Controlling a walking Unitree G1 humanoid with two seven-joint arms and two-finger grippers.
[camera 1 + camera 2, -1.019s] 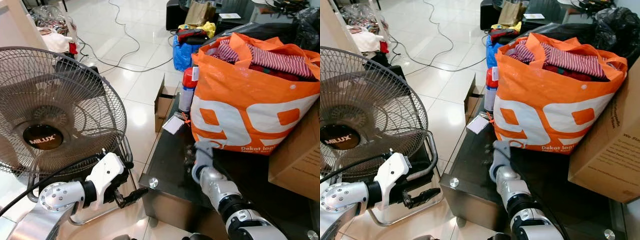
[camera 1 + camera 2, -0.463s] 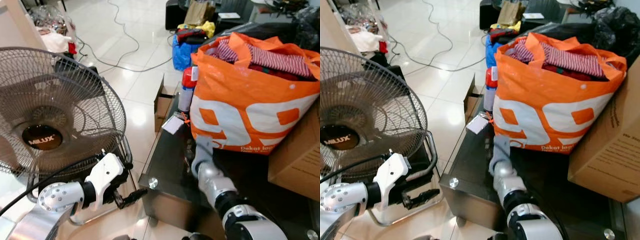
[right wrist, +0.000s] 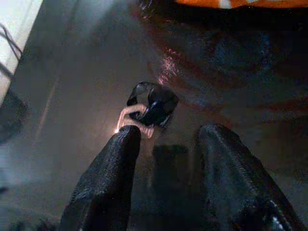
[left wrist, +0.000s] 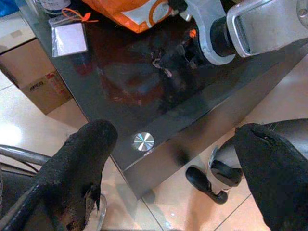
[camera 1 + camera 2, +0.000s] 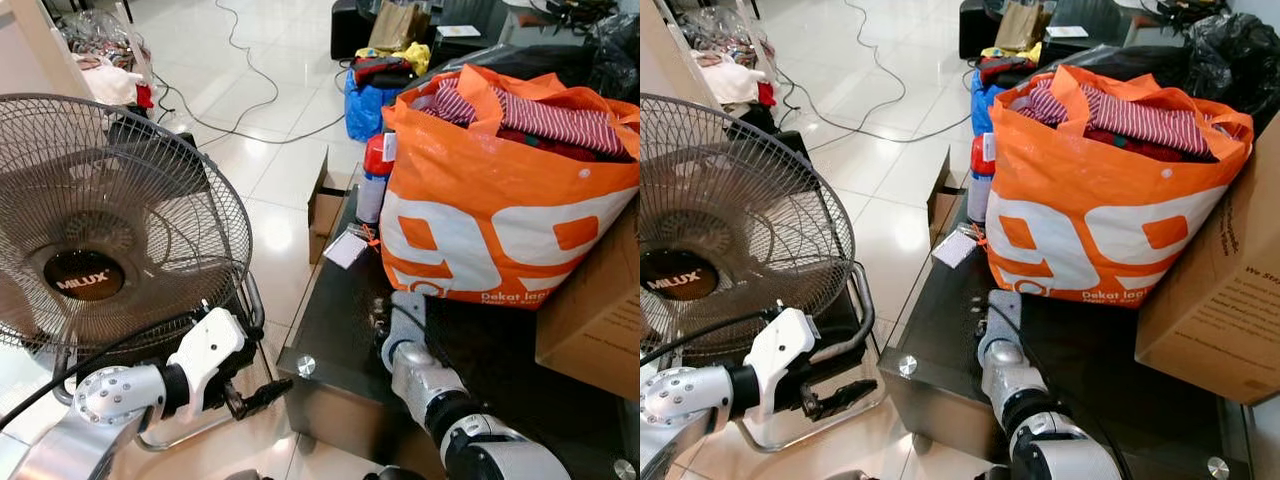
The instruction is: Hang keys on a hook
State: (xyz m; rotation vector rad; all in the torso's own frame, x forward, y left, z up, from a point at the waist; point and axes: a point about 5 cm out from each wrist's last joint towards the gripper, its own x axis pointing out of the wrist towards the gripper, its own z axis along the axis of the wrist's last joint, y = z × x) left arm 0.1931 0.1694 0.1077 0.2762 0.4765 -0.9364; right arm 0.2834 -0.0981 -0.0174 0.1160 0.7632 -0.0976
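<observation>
Keys [image 3: 148, 108] lie flat on the dark glass table [image 5: 340, 310], black fob end pointing away from the right gripper [image 3: 166, 137], metal ring end toward it. That gripper's fingers are parted just short of the keys, holding nothing. The left gripper [image 4: 175, 149] hangs wide open and empty beside the table, near the fan [image 5: 100, 220].

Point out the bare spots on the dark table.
Bare glass lies on the table between the card and the right gripper, beside the keys. The orange bag and cardboard box crowd the far side.
</observation>
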